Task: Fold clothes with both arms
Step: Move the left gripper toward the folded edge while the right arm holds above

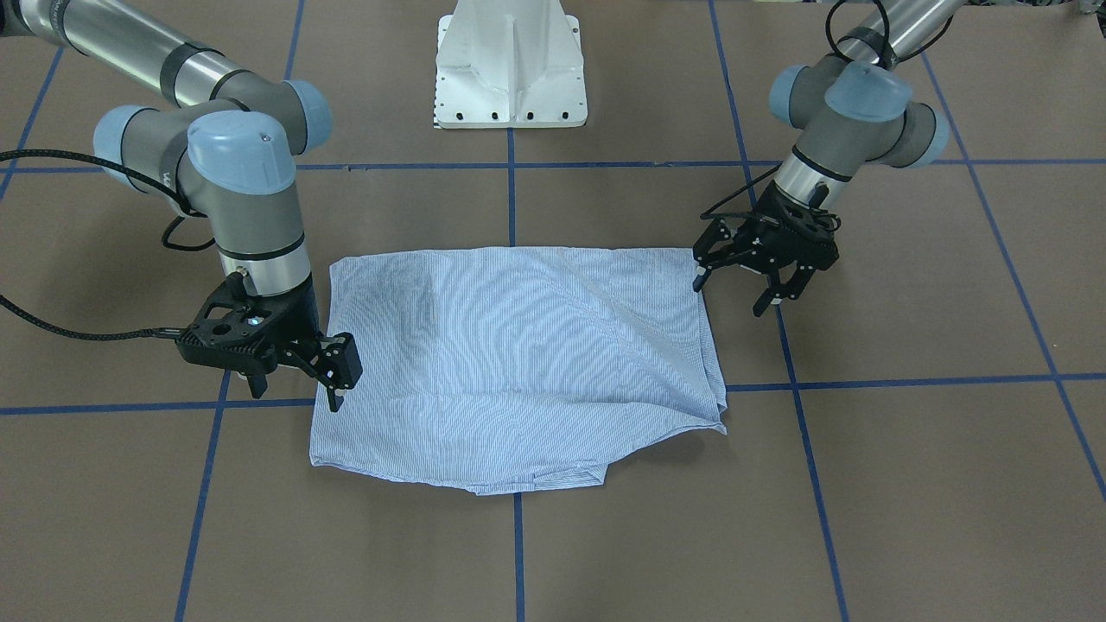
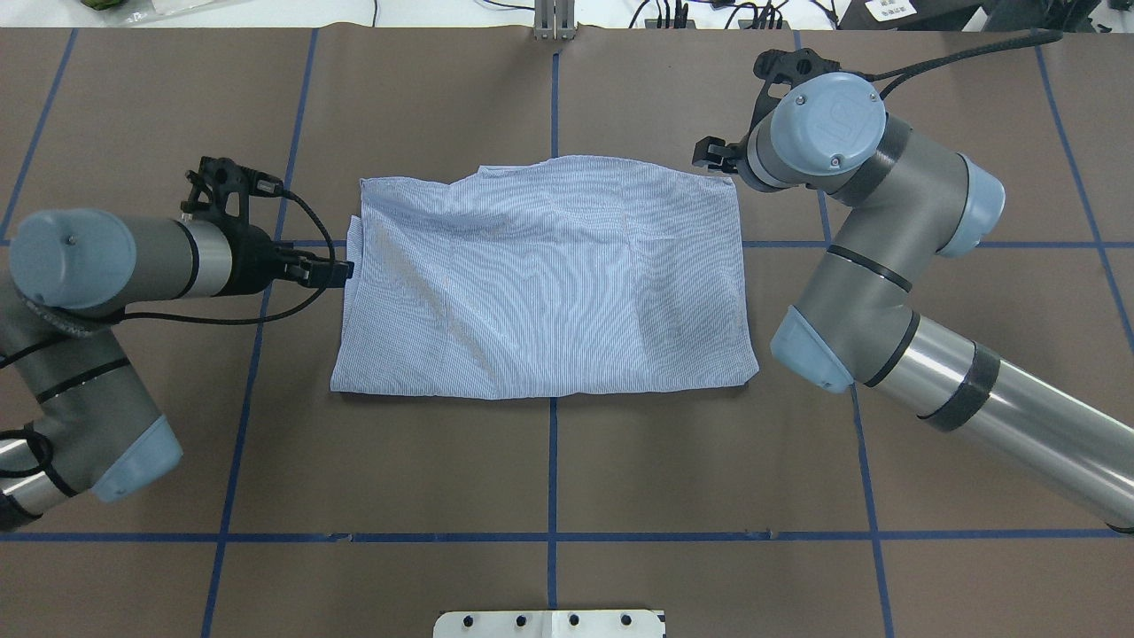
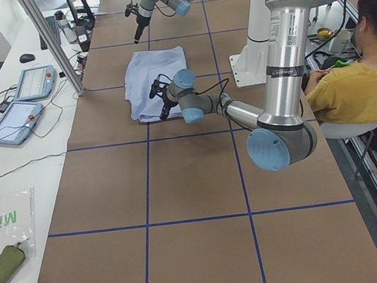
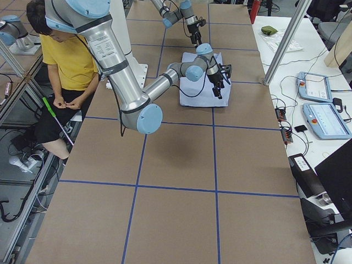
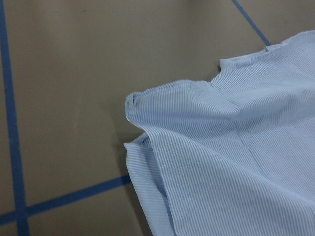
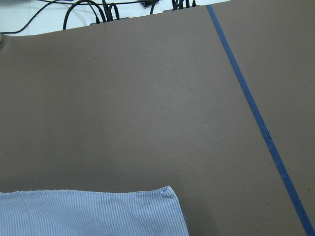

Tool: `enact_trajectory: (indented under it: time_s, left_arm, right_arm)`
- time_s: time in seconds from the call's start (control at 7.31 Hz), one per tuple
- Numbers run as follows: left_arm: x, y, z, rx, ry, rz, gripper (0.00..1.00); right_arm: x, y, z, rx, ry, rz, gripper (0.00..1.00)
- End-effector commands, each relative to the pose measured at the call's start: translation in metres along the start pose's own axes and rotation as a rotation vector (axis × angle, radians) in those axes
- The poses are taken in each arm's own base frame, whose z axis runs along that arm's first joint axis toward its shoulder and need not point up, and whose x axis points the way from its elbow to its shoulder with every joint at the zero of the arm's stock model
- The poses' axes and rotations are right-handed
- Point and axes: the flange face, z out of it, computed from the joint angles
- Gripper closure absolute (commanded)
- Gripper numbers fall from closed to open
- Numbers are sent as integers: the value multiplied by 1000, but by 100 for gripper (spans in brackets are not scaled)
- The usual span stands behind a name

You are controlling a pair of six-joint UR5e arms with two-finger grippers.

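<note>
The shirt (image 1: 518,363) is light blue with fine white stripes. The table (image 1: 933,501) is dull brown, crossed by a grid of dark blue tape lines (image 1: 907,379). The left arm (image 1: 851,112) and right arm (image 1: 233,164) are silver and grey with pale blue joint caps. The left gripper (image 1: 731,295), right gripper (image 1: 294,396) and cables (image 1: 86,333) are black. The pedestal base (image 1: 511,69) is white. A person's top (image 3: 361,96) is yellow.

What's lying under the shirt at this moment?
The shirt lies flat on the brown table; blue tape lines run beneath it. Its folded layers hide anything tucked underneath.
</note>
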Motion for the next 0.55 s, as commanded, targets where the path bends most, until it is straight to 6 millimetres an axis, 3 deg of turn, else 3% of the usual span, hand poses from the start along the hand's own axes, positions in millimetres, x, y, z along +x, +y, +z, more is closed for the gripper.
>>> enact_trajectory:
  time_s: [0.0, 0.14, 0.41]
  left_arm:
    - [21, 28, -4, -18, 77, -84, 23]
    - [32, 46, 3, -49, 89, -84, 58]
    - [29, 55, 6, -59, 76, -83, 63]
  right_arm:
    - [-1, 0, -1, 0, -2, 0, 0]
    - [-1, 0, -1, 1, -4, 3, 0]
    - [-1, 0, -1, 2, -2, 3, 0]
